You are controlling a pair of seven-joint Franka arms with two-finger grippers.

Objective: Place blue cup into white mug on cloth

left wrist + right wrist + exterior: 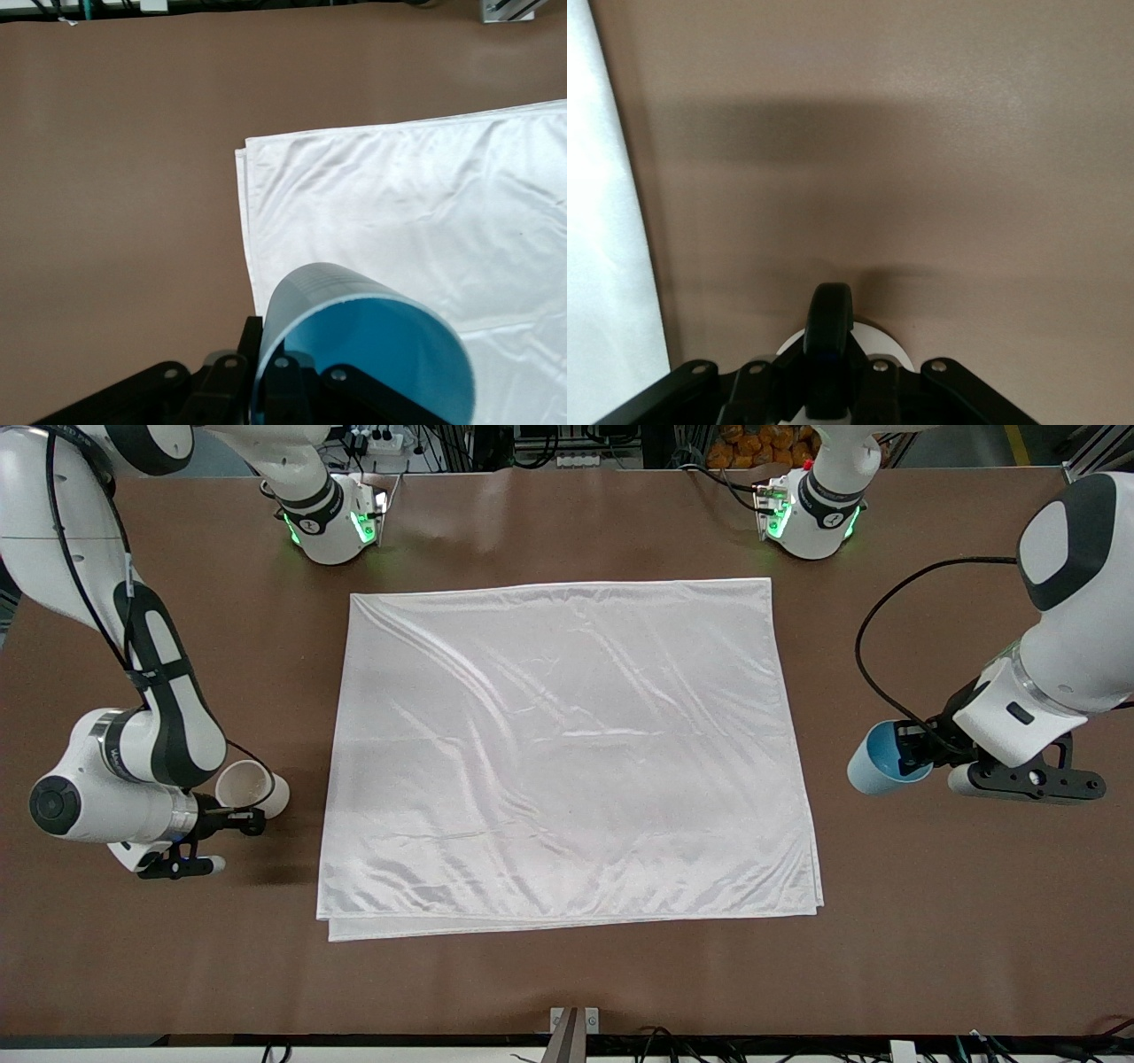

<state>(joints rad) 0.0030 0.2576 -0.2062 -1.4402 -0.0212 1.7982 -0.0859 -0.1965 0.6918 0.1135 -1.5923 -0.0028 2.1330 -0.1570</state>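
Left fingers [912, 760] gripping blue cup [873, 760], right fingers [232, 815] gripping white mug [252, 788]

Right wrist cam: right tool [829, 390] clamped on the white mug [873, 338] by its black loop handle [831, 319]. Brown counter [921, 133] fills the view, cloth [607, 266] edge along one side.

Cloth [567, 753] satin-glossy, wrinkled; table [930, 957] matt brown.

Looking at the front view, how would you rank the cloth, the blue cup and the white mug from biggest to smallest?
1. The cloth, by far the largest.
2. and 3. The blue cup and the white mug look about alike; both are partly hidden by grippers, so I won't rank them.
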